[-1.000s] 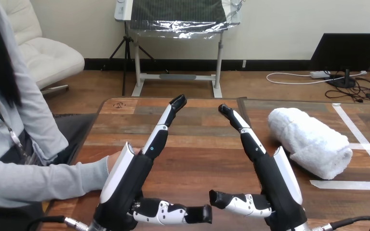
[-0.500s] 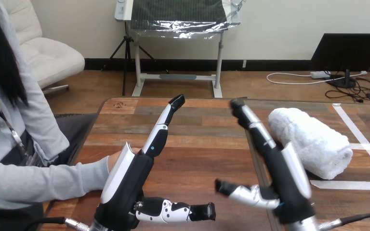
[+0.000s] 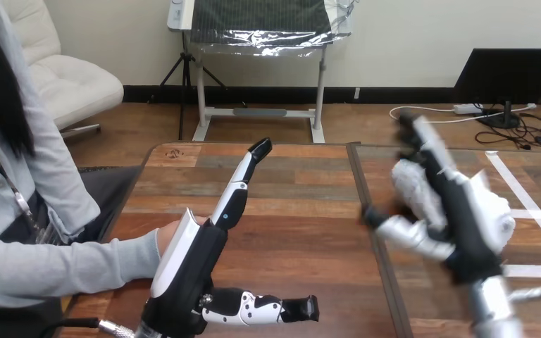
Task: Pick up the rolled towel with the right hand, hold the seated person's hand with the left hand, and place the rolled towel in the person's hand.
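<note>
Reach for the rolled towel [image 3: 499,211] looks like the step in hand. The towel lies on its side on the right part of the table [image 3: 296,211], well apart from the person. The right hand [image 3: 461,218] hangs over and in front of it, covering its middle. That hand's fingers are stretched out and its thumb is splayed toward the table's centre, so nothing is clamped yet. I judge it is spread wide to take the roll's full thickness.

The left hand [image 3: 187,264] stands edge-up with straight fingers and its thumb out sideways, holding nothing. It stands just beside the person's hand [image 3: 167,236], probably ready to support it. Whether the two touch, I cannot tell.
</note>
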